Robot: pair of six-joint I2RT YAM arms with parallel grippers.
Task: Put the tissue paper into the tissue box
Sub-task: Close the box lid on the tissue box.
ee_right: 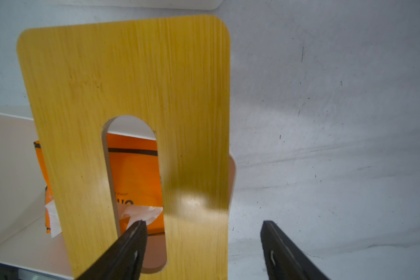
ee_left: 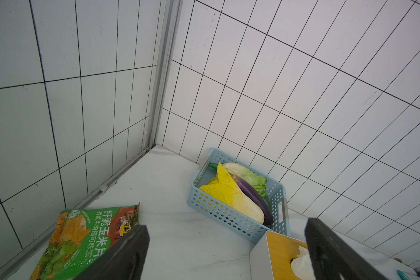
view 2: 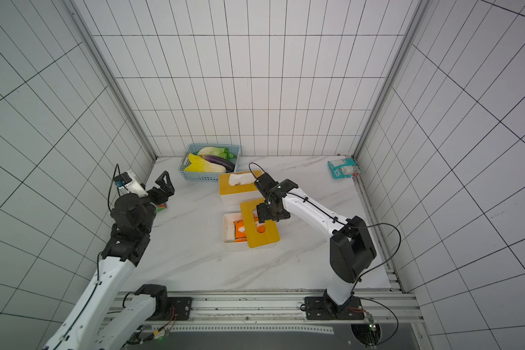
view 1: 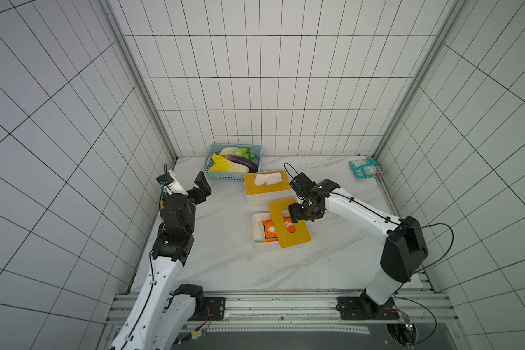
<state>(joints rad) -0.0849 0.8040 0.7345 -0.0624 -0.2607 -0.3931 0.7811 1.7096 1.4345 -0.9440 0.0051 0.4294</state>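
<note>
Right wrist view: orange tissue pack (ee_right: pixel 134 169) already lies inside white box (ee_right: pixel 7 169); yellow lid (ee_right: pixel 131 72) rests crooked across it. Right jaws spread, straddling lid strip beside slot, pinching nothing. I judge closing step: regrip, square lid. Left jaws spread, idle. Marble table (view 1: pixel 225 266), tiled walls (view 1: pixel 255 91).

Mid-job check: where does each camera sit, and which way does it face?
Top views: stereo pair high above the base rail, looking down at the table; both arms, left gripper and right gripper show.
Left wrist: on the left arm, facing the far corner, basket and snack bag; its open fingers show.
Right wrist: on the right arm, looking down on the lid askew over the tissue box; its parted fingers show.
Shared: basket in left wrist and top views; lid in right wrist and top views.
</note>
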